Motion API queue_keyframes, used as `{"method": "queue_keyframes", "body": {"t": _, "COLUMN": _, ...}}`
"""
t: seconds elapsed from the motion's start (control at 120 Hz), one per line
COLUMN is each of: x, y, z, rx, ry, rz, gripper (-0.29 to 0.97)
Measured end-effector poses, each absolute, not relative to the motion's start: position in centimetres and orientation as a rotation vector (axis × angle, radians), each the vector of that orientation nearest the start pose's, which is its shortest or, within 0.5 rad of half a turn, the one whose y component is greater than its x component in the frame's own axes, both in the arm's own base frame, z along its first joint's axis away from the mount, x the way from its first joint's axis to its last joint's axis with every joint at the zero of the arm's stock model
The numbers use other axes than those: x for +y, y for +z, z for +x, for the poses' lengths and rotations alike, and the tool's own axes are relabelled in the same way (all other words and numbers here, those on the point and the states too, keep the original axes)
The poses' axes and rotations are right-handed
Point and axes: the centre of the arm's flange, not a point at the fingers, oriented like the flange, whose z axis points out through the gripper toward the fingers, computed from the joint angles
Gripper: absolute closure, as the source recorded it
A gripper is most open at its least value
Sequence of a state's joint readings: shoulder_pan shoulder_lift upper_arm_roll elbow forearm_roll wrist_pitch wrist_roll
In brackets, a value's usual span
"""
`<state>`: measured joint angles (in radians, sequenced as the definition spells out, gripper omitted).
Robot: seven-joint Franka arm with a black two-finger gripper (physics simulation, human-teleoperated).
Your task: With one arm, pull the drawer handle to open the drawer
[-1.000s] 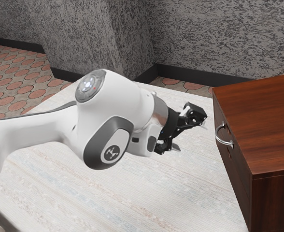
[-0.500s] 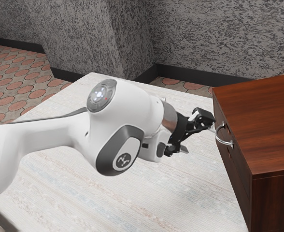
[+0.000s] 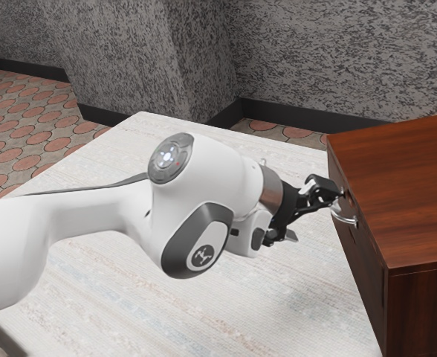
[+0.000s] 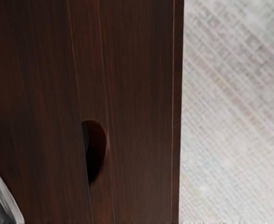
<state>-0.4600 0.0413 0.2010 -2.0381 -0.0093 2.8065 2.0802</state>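
Plenty of room over the bare table, low in the frame's middle. Blocked on the exterior view's right by the big brown drawer box. Hardly any gap between gripper and silver handle.

Speckled grey stone-textured walls meet at angled corners; black skirting strip runs along their base; terracotta oval-tiled floor with pale grout lies beyond; pale beige woven-textured worktop occupies the foreground; illumination even.
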Motion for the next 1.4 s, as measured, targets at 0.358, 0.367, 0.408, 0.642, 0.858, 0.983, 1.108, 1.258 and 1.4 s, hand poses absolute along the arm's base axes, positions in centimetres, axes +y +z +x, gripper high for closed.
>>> {"method": "queue_keyframes", "body": {"t": 0.358, "x": -14.7, "y": 50.8, "z": 58.1, "rx": 2.303, "ry": -0.579, "rz": -0.998, "gripper": 0.0}}
{"method": "queue_keyframes", "body": {"t": 0.367, "x": -14.6, "y": 50.7, "z": 58.1, "rx": 2.303, "ry": -0.578, "rz": -0.999, "gripper": 0.0}}
{"method": "queue_keyframes", "body": {"t": 0.408, "x": -14.4, "y": 50.7, "z": 57.9, "rx": 2.304, "ry": -0.577, "rz": -1.004, "gripper": 0.0}}
{"method": "queue_keyframes", "body": {"t": 0.642, "x": -13.2, "y": 50.2, "z": 56.8, "rx": 2.311, "ry": -0.57, "rz": -1.027, "gripper": 0.0}}
{"method": "queue_keyframes", "body": {"t": 0.858, "x": -11.6, "y": 50.2, "z": 56.2, "rx": 2.304, "ry": -0.562, "rz": -1.053, "gripper": -0.01}}
{"method": "queue_keyframes", "body": {"t": 0.983, "x": -10.7, "y": 49.5, "z": 55.8, "rx": 2.308, "ry": -0.552, "rz": -1.077, "gripper": -0.01}}
{"method": "queue_keyframes", "body": {"t": 1.108, "x": -10.0, "y": 49.6, "z": 55.2, "rx": 2.306, "ry": -0.556, "rz": -1.089, "gripper": -0.01}}
{"method": "queue_keyframes", "body": {"t": 1.258, "x": -9.3, "y": 50.0, "z": 54.2, "rx": 2.301, "ry": -0.565, "rz": -1.099, "gripper": 0.02}}
{"method": "queue_keyframes", "body": {"t": 1.4, "x": -8.8, "y": 49.7, "z": 53.5, "rx": 2.308, "ry": -0.561, "rz": -1.105, "gripper": 0.0}}
